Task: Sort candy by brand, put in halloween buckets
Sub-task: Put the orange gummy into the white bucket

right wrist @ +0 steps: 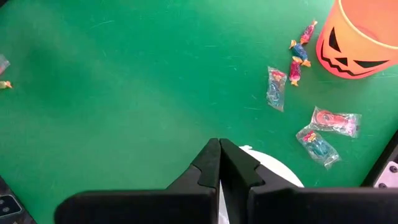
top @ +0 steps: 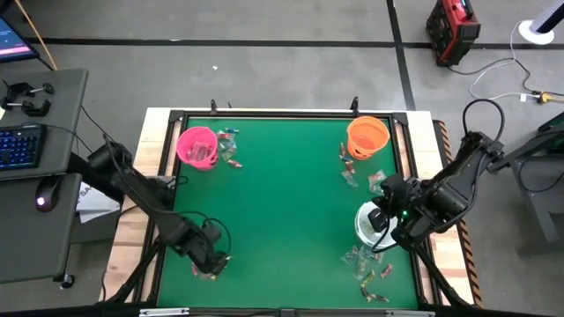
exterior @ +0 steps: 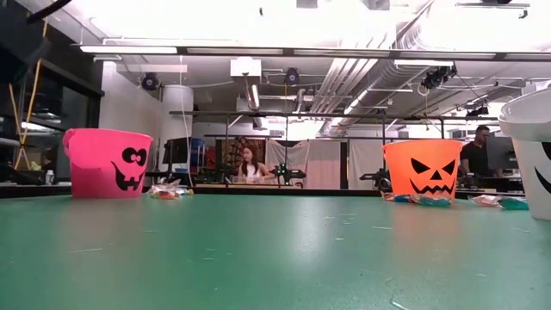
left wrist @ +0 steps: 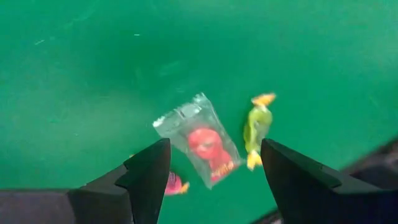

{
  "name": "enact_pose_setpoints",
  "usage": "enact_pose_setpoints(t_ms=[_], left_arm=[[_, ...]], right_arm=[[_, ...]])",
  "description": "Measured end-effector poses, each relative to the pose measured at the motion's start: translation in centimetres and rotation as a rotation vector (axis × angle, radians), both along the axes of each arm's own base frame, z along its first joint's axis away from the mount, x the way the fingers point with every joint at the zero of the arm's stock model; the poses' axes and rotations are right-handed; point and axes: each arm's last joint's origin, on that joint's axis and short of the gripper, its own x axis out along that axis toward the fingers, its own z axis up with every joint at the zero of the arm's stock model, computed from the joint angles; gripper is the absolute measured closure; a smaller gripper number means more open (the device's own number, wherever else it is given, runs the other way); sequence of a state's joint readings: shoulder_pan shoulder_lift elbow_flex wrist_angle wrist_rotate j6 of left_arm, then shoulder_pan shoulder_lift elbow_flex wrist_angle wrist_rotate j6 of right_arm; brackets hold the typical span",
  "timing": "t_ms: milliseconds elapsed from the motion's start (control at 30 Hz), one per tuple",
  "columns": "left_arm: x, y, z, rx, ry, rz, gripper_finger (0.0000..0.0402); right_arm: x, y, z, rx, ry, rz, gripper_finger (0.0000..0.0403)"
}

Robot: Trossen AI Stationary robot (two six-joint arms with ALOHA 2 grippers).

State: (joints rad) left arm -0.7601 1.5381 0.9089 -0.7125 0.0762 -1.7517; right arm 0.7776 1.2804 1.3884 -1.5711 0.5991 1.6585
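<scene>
My left gripper [left wrist: 214, 155] is open near the table's front left corner [top: 214, 261], pointing down over three sweets. A clear-wrapped red candy [left wrist: 202, 140] lies flat on the green mat between the fingers, with a yellow-green candy [left wrist: 257, 127] and a pink candy [left wrist: 175, 183] beside it. The fingers touch none of them. My right gripper [right wrist: 219, 146] is shut and holds nothing above the white bucket [top: 370, 224]. The pink bucket [top: 196, 147] stands at the far left and the orange bucket [top: 367, 136] at the far right, both upright.
Loose candy lies beside the orange bucket [right wrist: 311, 134], next to the pink bucket [top: 231, 150] and near the front right corner [top: 363, 264]. The table has a dark raised frame [top: 264, 114] around it. The mat's middle [top: 282, 202] holds no objects.
</scene>
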Motion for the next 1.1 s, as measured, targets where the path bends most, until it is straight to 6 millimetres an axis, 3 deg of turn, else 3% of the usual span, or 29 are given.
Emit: enact_pose_setpoints(t_ms=[233, 433, 533, 633, 700, 867, 1100], left_arm=[[0.5, -0.6, -2.4, 0.034, 0.085, 0.047, 0.0163], [0.5, -0.6, -3.1, 0.063, 0.103, 0.017, 0.0179], [0.5, -0.7, -3.0, 0.049, 0.104, -0.036, 0.0242], [0.4, -0.6, -2.7, 0.047, 0.084, -0.085, 0.0356], [0.4, -0.3, -2.1, 0.066, 0.049, -0.103, 0.0385], [0.8, 2.0, 0.5, 0.113, -0.058, -0.107, 0.0400], [3.2, 7.0, 5.7, 0.204, -0.423, -0.062, 0.0401]], right_arm=[[0.0, 0.0, 0.0, 0.002, 0.005, 0.003, 0.0403], [0.0, 0.0, 0.0, 0.002, 0.005, 0.003, 0.0402], [0.0, 0.0, 0.0, 0.003, 0.006, 0.003, 0.0402], [0.0, 0.0, 0.0, 0.003, 0.006, 0.003, 0.0402], [0.0, 0.0, 0.0, 0.003, 0.007, 0.003, 0.0402], [0.0, 0.0, 0.0, 0.003, 0.006, 0.003, 0.0402], [0.0, 0.0, 0.0, 0.002, 0.002, 0.000, 0.0402]])
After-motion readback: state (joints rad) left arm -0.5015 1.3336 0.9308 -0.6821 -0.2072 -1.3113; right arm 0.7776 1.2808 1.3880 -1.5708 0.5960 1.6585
